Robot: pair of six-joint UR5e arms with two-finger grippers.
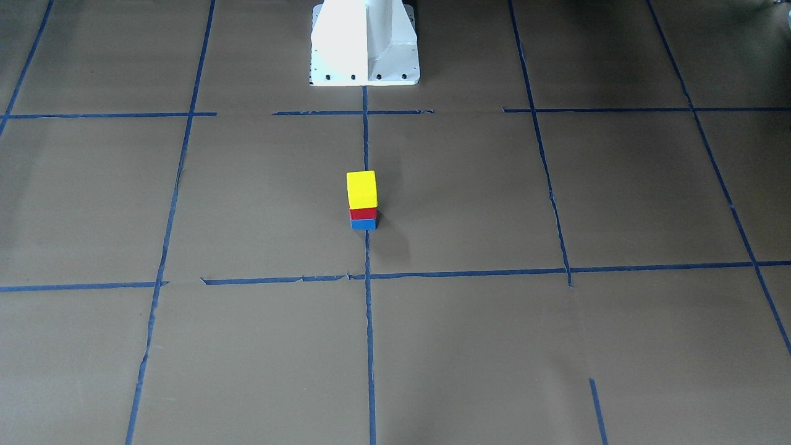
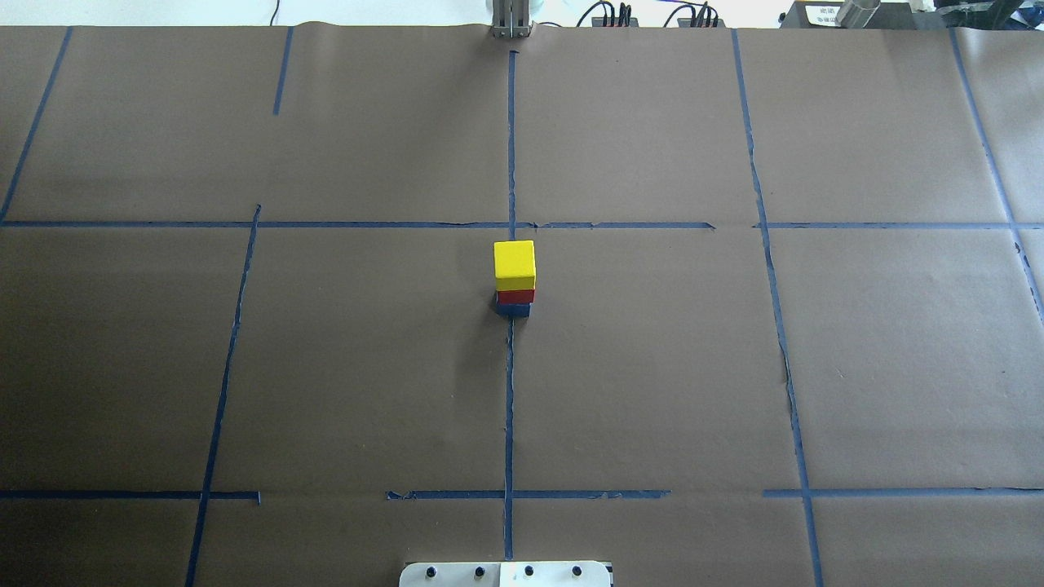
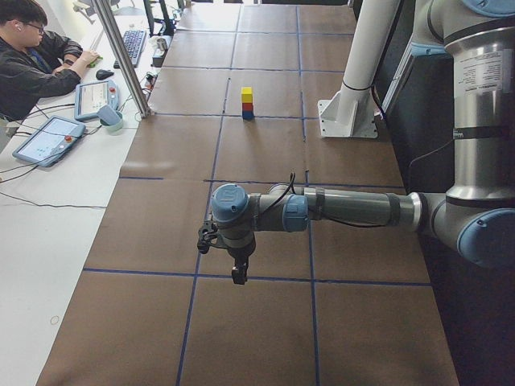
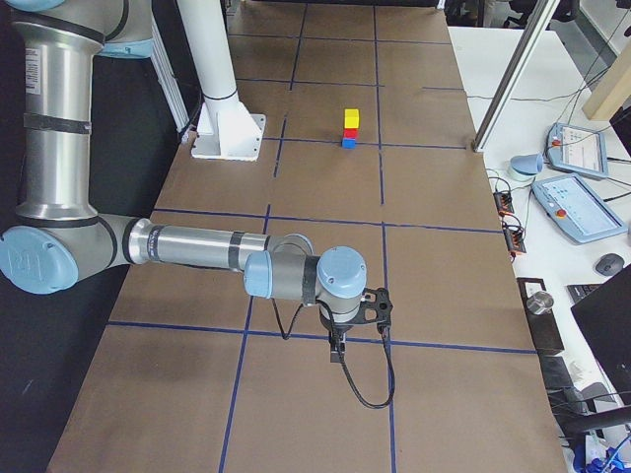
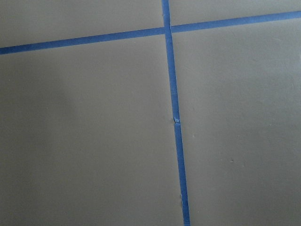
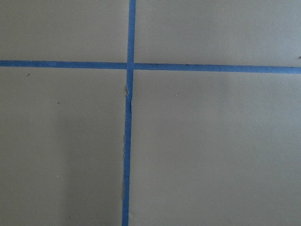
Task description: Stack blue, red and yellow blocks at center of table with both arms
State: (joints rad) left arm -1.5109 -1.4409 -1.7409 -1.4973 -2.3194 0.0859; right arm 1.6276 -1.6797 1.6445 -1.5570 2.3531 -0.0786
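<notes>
Arms show in the side views only: left gripper (image 3: 239, 275) hangs over a blue tape (image 5: 174, 117) crossing near one table (image 1: 556, 346) end, right gripper (image 4: 338, 350) likewise at the other. Jaw width: can't tell. Wrist cams give just tape & brown paper. Farther off, at table ctr on the mid line, shown clearest by overhead & front: blue block (image 1: 364, 224) at bottom, red block (image 1: 363, 214) on it, yellow block (image 1: 361, 188) on top, upright.

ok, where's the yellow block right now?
Overhead view, dead centre: the yellow block tops the stack, resting on the red block over the blue block, right on the middle tape line.
</notes>
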